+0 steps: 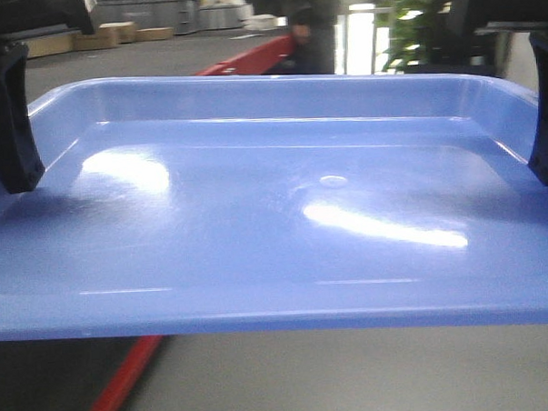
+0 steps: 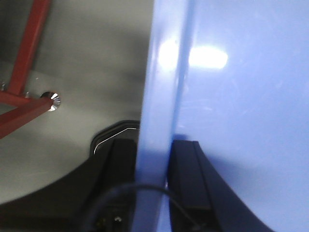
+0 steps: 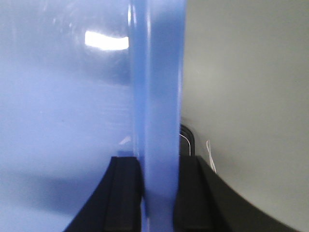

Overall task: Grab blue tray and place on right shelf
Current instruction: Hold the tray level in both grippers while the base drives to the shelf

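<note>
Blue tray (image 1: 274, 215) fills the front view, held level above the floor (image 1: 354, 375). Left gripper (image 2: 153, 169) and right gripper (image 3: 159, 183) are each clamped on a side rim. I judge the grab done. Right shelf not in view, so placing remains.

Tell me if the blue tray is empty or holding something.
Empty. In the front view the blue tray shows a bare glossy floor, only light reflections; the left gripper and right gripper clamp its side rims.
</note>
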